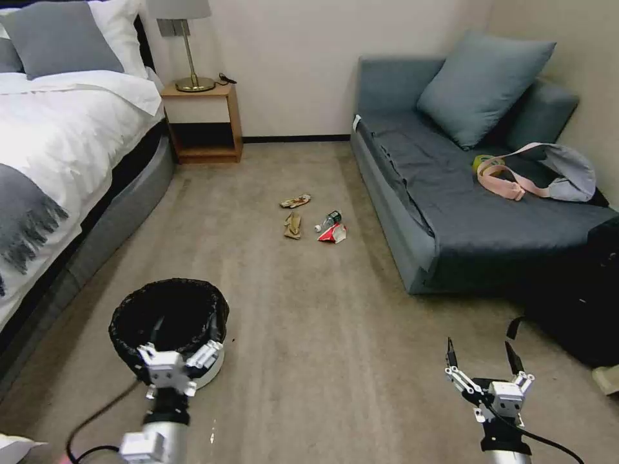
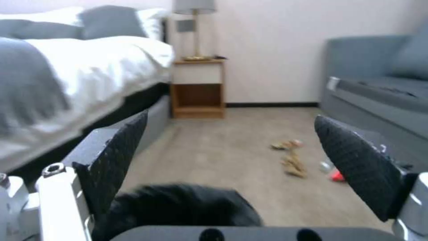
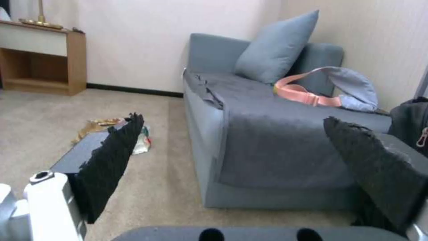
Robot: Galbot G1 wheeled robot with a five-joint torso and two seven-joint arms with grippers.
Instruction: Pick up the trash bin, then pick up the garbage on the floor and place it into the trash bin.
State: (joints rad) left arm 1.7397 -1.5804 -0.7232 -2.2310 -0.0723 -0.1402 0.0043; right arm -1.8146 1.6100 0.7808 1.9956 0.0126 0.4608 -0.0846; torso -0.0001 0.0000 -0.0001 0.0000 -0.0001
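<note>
Left pincer spread at trash bin rim; right pincer spread; garbage beside sofa.

My left gripper: white metal linkages on a silver wrist, trailing a black cable. My right gripper: the same white linkages, black wrist collar, black cable. Fingers carry black, textured pads; a round screw sits beside each base.

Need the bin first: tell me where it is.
In the head view the bin stands on the carpet at lower left, beside the bed, just ahead of the left gripper.
</note>
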